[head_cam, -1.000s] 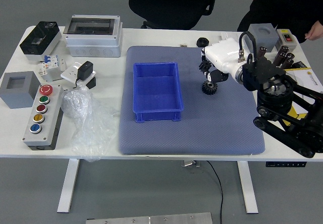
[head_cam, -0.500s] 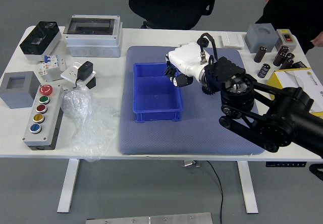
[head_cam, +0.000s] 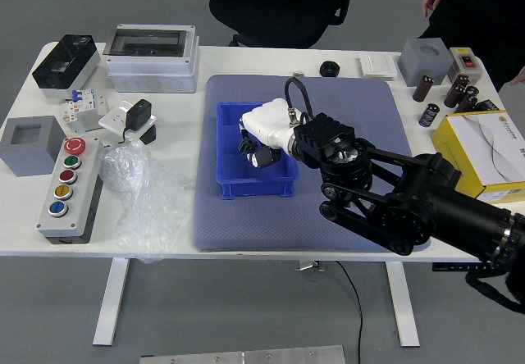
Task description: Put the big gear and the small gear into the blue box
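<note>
White table: a blue-grey mat is laid across the middle, with a blue box set upon it. At left, a button panel, a grey block and a clear plastic bag are placed; at right, dark cylinders and a yellow box are stationed.

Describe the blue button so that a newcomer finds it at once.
At the left of the table, a long grey box bears a row of five round buttons. The blue button ends the row nearest the robot, beside the yellow button; no other there is blue.
</note>
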`<control>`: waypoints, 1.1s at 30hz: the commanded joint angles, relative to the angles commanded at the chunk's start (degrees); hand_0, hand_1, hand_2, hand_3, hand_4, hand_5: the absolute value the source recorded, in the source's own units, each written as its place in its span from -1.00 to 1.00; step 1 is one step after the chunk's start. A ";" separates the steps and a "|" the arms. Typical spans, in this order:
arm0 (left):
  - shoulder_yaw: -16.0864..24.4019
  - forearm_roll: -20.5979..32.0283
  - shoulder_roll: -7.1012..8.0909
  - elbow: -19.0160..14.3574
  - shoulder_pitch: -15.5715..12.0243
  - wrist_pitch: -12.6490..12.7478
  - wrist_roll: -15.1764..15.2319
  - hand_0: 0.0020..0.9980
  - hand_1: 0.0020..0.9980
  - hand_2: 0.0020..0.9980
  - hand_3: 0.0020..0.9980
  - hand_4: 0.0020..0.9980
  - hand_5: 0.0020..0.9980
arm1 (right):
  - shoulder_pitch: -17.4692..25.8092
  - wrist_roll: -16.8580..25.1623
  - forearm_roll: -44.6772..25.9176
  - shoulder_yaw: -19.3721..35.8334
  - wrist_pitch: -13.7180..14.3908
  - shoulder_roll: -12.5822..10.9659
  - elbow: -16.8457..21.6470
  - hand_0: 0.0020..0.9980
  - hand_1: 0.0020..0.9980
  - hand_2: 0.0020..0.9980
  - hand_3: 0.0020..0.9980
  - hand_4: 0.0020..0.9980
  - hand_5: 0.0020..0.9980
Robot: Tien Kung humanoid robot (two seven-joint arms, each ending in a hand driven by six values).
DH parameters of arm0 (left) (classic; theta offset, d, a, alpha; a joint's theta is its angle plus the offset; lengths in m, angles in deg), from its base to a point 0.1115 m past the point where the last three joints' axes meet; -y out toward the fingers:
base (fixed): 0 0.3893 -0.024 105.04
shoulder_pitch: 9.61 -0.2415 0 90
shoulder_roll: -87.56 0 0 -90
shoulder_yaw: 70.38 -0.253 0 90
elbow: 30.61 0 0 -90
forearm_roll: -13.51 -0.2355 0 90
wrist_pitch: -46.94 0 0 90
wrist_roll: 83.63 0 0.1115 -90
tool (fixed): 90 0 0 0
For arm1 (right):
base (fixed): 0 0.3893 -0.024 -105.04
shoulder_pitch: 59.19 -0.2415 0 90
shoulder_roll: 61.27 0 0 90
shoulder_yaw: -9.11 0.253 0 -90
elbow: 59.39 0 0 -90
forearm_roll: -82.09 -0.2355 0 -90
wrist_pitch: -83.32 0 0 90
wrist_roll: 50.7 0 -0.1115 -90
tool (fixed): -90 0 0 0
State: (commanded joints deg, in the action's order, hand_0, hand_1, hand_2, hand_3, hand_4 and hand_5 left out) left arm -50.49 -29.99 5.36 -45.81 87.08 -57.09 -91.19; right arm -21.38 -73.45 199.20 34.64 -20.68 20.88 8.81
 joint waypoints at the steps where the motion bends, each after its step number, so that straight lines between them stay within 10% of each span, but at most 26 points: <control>1: -0.02 0.03 -0.01 0.01 -0.02 0.01 -0.01 0.72 0.65 0.64 0.54 0.19 -0.26 | -0.01 0.01 -0.19 0.14 -0.27 -0.04 -0.09 -0.05 -0.11 -0.01 0.25 0.28 -0.19; 3: 0.00 0.04 -0.06 0.01 -0.04 0.01 -0.04 0.72 0.65 0.64 0.54 0.19 -0.26 | -0.02 0.05 -0.64 0.49 -0.90 -0.12 -0.26 -0.05 -0.11 -0.01 0.25 0.28 -0.19; 4: 0.03 0.02 -0.10 0.01 -0.03 0.00 -0.04 0.72 0.65 0.64 0.54 0.19 -0.26 | -0.02 0.06 -0.78 0.62 -1.09 -0.16 -0.30 0.09 0.08 0.25 0.55 0.61 0.03; 14: 0.27 -0.08 -0.07 0.01 0.09 0.00 -0.05 0.72 0.65 0.64 0.54 0.19 -0.26 | -0.47 0.13 -1.64 1.53 -2.51 -1.05 0.59 0.15 0.15 0.41 0.73 0.72 0.12; 33: 1.90 -0.64 0.23 -0.03 0.50 0.06 -0.02 0.72 0.65 0.64 0.54 0.19 -0.26 | -1.81 0.69 -4.41 1.29 -4.99 -15.62 1.81 0.14 0.13 0.38 0.65 0.72 0.12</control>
State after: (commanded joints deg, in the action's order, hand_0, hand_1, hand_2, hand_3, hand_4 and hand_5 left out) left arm -48.59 -30.63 5.59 -45.84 87.58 -57.03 -91.22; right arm -23.20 -72.76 194.79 35.93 -25.67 5.25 10.62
